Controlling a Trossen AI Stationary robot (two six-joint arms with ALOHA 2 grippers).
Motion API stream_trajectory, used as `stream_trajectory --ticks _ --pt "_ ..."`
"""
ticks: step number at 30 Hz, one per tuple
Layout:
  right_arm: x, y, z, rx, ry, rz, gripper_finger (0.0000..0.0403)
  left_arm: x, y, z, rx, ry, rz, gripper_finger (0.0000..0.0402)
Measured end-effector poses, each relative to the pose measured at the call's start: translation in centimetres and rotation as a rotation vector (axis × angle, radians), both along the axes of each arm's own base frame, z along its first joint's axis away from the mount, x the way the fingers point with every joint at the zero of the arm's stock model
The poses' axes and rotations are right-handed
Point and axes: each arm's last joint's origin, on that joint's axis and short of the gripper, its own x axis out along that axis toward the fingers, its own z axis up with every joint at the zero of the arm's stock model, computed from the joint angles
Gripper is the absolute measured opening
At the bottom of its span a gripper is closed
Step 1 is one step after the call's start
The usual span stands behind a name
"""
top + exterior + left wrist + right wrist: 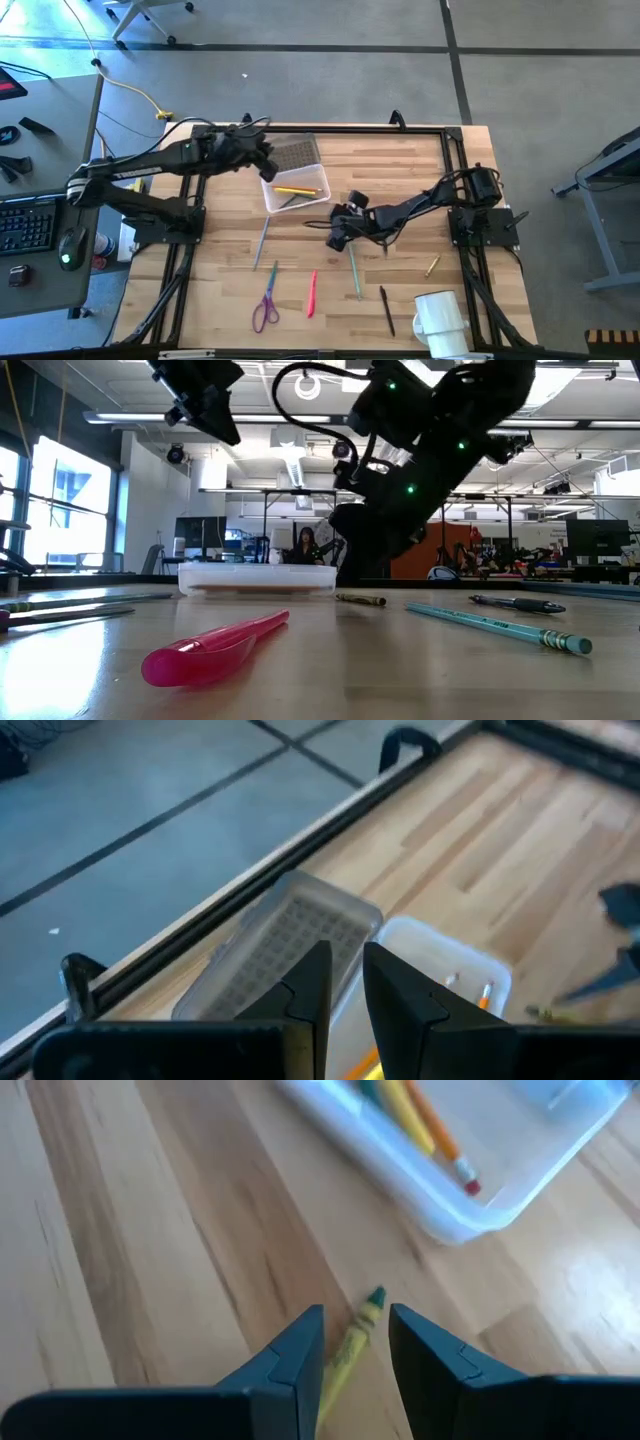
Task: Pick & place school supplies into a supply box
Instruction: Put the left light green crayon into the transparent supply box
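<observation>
Hovering right gripper just above a green crayon, fingers narrowly parted astride it; supply box just ahead; left gripper over box, narrow gap, empty.

Counter: pale wood planks with visible grain, a light sheen. Supply box: translucent, smooth plastic with a whitish rim. Beside the supply box, a grey lid-like rectangle: plastic with a gridded, rough texture. Near the supply box, a green crayon in a matt paper wrapper. Pink pen: glossy translucent plastic. Fingers of the right gripper: dark, matt, smooth plastic. White mug: smooth finish.
</observation>
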Motion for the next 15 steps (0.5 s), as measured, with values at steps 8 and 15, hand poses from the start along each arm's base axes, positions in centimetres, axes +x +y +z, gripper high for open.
stream_trajectory --ticks 8,15 --pt "-1.4 -0.3 -1.7 -0.005 -0.108 -0.043 0.0099 -0.2 0.0 -3.0 0.031 -0.086 0.018 0.0082" --pt "-2.7 -0.6 -2.7 -0.031 -0.163 -0.088 0.0099 0.4 0.2 -3.9 0.067 -0.217 0.024 0.0069"
